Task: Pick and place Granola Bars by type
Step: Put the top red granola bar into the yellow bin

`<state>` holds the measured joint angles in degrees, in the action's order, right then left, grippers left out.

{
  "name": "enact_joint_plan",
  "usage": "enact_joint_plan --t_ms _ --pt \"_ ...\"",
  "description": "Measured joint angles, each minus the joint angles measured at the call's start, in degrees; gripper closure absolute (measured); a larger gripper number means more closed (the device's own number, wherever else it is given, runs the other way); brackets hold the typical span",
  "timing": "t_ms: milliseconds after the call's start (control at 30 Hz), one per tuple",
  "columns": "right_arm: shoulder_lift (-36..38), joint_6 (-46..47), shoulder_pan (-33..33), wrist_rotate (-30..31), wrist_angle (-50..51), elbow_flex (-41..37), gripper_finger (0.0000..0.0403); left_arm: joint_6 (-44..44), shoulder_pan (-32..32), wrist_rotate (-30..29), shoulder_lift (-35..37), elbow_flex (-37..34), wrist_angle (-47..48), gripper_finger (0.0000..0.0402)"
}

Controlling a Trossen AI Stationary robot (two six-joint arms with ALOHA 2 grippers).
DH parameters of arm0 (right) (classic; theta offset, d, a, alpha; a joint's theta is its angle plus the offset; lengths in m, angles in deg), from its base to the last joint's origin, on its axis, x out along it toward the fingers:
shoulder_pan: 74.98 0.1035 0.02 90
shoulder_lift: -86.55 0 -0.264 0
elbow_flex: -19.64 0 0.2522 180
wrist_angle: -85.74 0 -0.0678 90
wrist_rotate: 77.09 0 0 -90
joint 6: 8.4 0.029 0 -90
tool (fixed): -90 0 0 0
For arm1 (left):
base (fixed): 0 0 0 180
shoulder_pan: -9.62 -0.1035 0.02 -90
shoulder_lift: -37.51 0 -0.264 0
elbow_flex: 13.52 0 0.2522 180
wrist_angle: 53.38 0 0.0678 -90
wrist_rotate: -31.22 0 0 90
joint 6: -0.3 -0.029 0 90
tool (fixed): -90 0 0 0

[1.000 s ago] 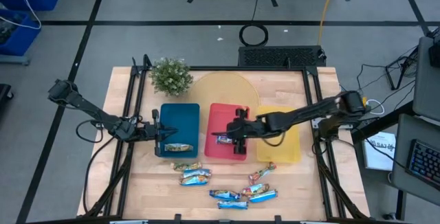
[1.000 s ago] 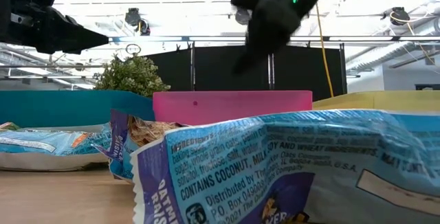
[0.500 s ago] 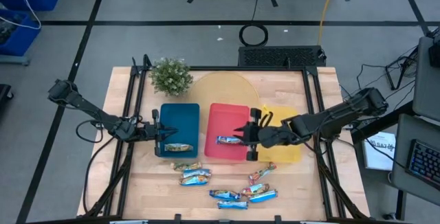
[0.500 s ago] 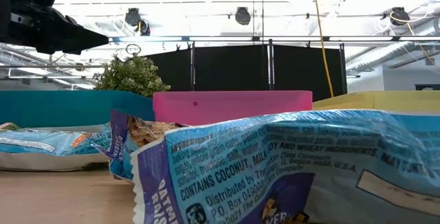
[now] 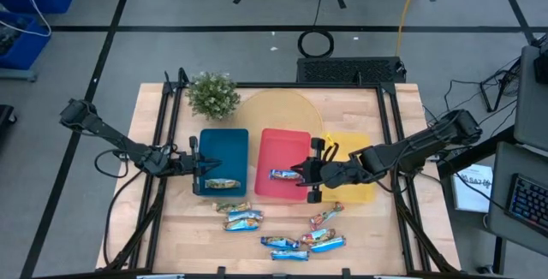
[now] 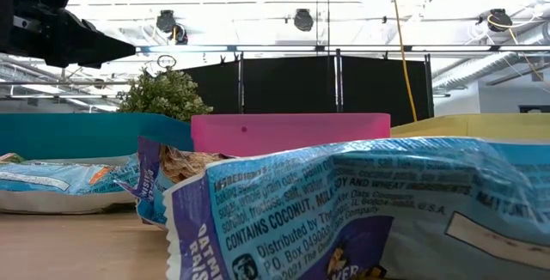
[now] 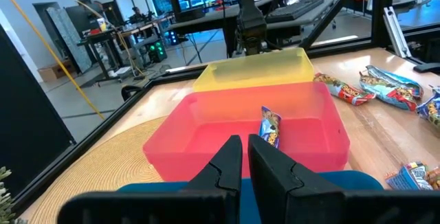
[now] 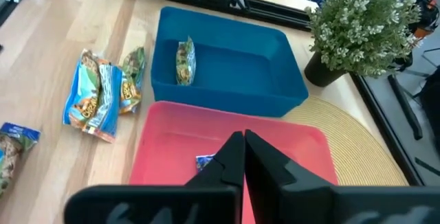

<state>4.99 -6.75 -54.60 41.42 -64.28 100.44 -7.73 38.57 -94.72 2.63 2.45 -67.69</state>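
While left tool (image 5: 199,166) waits closed by blue tray (image 5: 224,146), right tool (image 5: 310,176) closed, empty, beside red tray (image 5: 282,146).

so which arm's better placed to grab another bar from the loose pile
Right, probably. Its hand, shut and empty, hangs over the red tray's edge, nearer the pile. The left hand sits by the blue tray.

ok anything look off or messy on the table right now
Nothing looks damaged or spilled. One bar lies in the blue tray, one bar in the red tray; the yellow tray looks empty. The loose bars lie scattered along the front.
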Motion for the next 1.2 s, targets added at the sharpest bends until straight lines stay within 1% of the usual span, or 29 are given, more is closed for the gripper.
enact_joint_plan --t_ms 433,533,633,700,733,833,900,967,1067,1200 --pt "0.02 -1.74 1.11 -0.01 -0.13 0.0 0.0399 -0.02 0.04 0.0 0.01 0.0 0.0 0.0366" --pt "0.04 -2.29 2.26 0.0 -0.52 0.0 0.0399 -0.02 0.02 0.0 0.01 0.0 0.0 0.0366" --pt "0.38 -0.35 3.94 0.0 -0.54 0.0 0.0401 -0.01 0.02 0.0 0.0 0.0 0.0 0.0366" --pt "0.4 -1.14 5.84 0.44 -0.53 0.0 0.0402 0.69 0.02 -0.02 0.02 0.0 0.0 0.0366" --pt "0.35 -2.42 7.28 2.23 -0.55 -0.02 0.0402 1.09 0.02 -0.02 0.0 0.0 -0.02 0.0366" --pt "-0.21 -5.81 12.47 11.44 -0.46 0.52 0.0402 1.12 0.02 -0.04 0.01 0.0 0.0 0.0366" --pt "-0.43 -6.42 15.74 16.58 1.13 1.65 0.0402 0.74 0.0 -0.04 0.02 0.0 0.0 0.0366" --pt "-0.85 -5.96 18.58 20.27 2.94 3.49 0.0402 0.72 0.0 -0.07 0.01 0.0 0.06 0.0366" --pt "-2.97 -4.58 22.02 22.71 4.17 7.15 0.0402 1.07 0.0 -0.07 0.02 0.0 0.09 0.0366" --pt "-8.33 -2.27 24.48 22.62 7.39 14.12 0.0403 2.49 0.0 -0.07 0.01 0.0 1.21 0.0366"
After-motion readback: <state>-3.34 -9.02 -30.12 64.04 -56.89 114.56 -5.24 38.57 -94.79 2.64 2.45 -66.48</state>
